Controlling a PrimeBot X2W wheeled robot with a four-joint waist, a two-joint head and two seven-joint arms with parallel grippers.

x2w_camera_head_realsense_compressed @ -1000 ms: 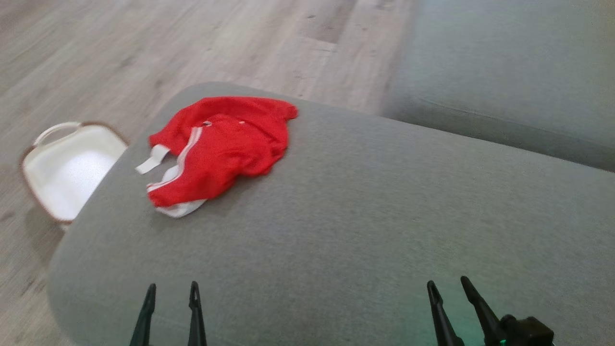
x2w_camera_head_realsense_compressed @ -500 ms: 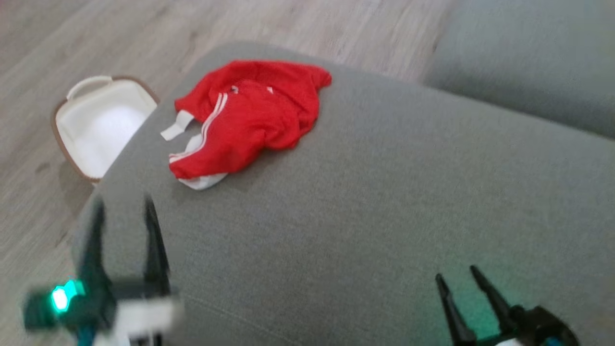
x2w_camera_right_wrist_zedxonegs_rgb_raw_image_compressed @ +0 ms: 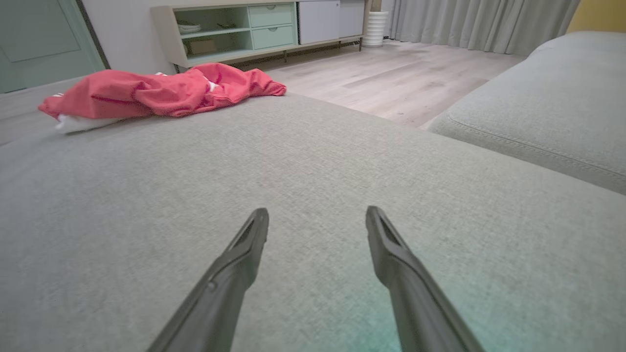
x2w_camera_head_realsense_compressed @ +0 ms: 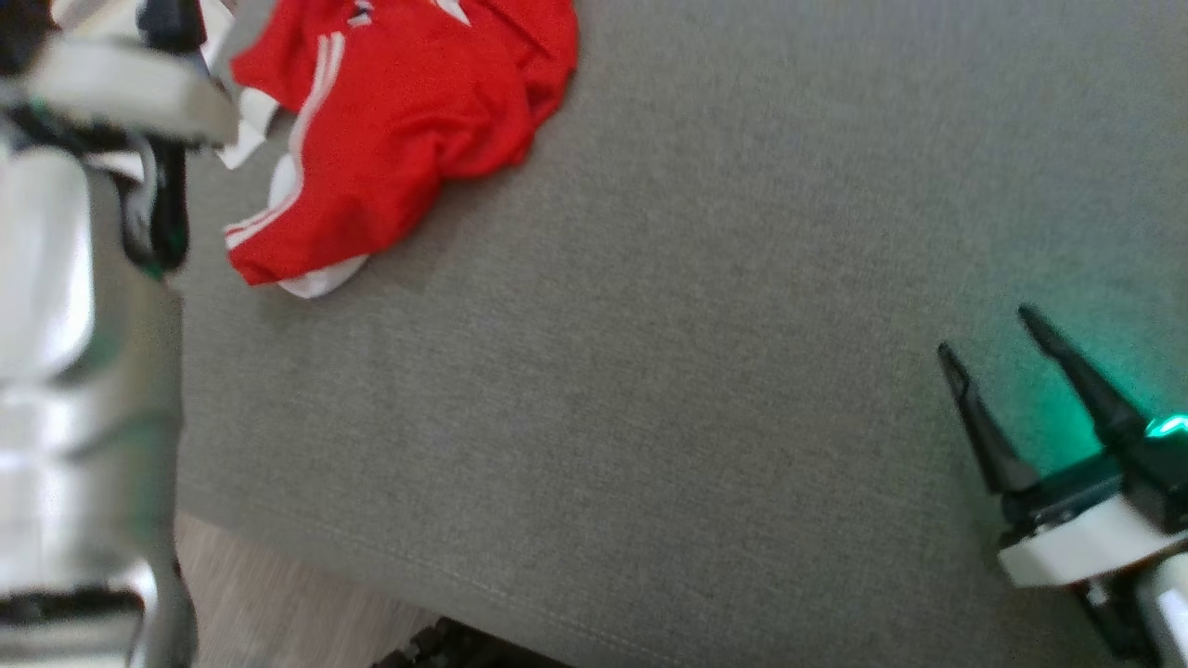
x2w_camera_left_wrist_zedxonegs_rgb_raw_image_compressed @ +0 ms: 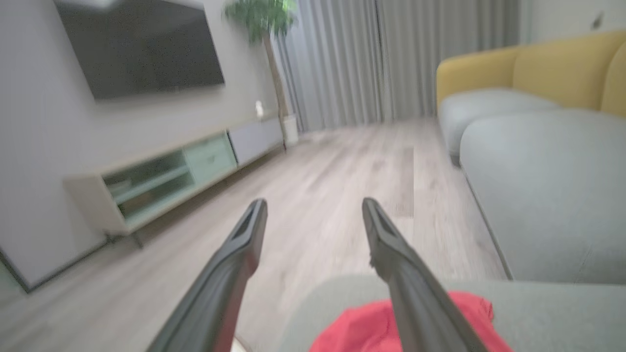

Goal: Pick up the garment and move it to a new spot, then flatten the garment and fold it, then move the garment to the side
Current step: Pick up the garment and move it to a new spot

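By the bare cushion's (x2w_camera_head_realsense_compressed: 650, 390) edge lies the garment (x2w_camera_head_realsense_compressed: 399, 121); left end effector (x2w_camera_left_wrist_zedxonegs_rgb_raw_image_compressed: 313, 215) and right end effector (x2w_camera_head_realsense_compressed: 982, 329) spread empty.

No legible text, label, brand, number or sign in any view. Small white marks on garment (x2w_camera_head_realsense_compressed: 399, 121) near top edge of head view: blurred, unreadable. White stripes on same garment: plain trim, no lettering.
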